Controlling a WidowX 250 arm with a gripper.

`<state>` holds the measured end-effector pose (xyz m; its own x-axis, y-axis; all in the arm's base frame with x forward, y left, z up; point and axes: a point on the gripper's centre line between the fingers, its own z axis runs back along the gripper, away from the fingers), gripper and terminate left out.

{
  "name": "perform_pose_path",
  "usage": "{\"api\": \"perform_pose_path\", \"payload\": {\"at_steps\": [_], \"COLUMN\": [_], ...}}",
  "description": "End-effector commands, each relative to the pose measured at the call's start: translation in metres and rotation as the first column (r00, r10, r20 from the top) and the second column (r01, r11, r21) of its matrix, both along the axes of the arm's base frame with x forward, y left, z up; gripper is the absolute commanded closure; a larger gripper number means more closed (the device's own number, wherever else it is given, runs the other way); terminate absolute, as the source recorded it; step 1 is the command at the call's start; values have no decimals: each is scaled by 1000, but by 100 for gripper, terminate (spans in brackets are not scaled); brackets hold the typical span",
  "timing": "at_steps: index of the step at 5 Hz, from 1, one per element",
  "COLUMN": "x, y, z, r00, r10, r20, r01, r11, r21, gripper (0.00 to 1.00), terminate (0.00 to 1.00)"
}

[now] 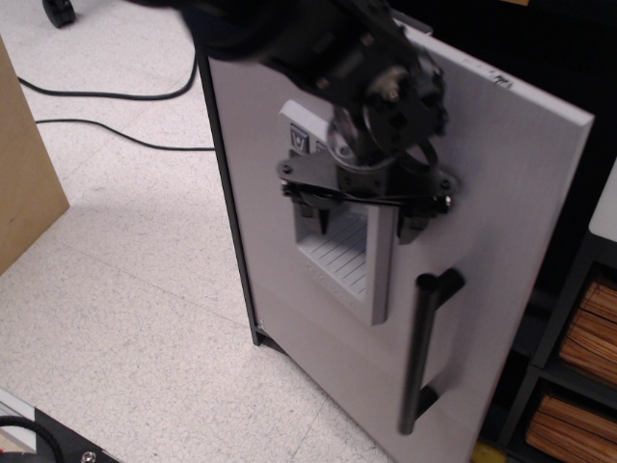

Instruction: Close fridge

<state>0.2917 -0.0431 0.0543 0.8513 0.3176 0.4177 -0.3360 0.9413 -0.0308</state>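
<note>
The fridge's brushed-grey door (501,222) stands ajar, its free edge swung out to the right. Its recessed dispenser (342,256) is partly covered by my arm. The black bar handle (424,352) sits low on the door. My gripper (364,220) is in front of the dispenser, well above the handle, with its two black fingers (310,214) spread wide apart and nothing between them. I cannot tell whether it touches the door. The fridge's black interior shows past the door's top and right edges.
A dark shelf unit with wicker baskets (578,386) stands at the lower right, close behind the door's free edge. Black cables (106,95) lie on the speckled floor at the upper left. A brown board (24,174) stands at the left edge.
</note>
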Motion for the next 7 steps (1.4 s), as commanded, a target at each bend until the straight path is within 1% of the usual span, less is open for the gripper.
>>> {"api": "perform_pose_path", "payload": {"at_steps": [1,2,3,4,5,6,7], "x": [51,64,73,73,64,45,18], "y": [-18,-23,-26,-26,-23,-17,-4], "z": [30,34,39,41,42,47,52], "r00": [995,995,992,991,991,993,997], "r10": [49,59,63,63,47,21,4], "r20": [82,84,105,118,127,117,80], "r01": [-42,-48,-48,-45,-28,-4,6], "r11": [995,991,988,988,989,990,991], "r21": [-89,-124,-144,-148,-147,-141,-133], "gripper": [0,0,0,0,0,0,0], "terminate": [0,0,0,0,0,0,0]}}
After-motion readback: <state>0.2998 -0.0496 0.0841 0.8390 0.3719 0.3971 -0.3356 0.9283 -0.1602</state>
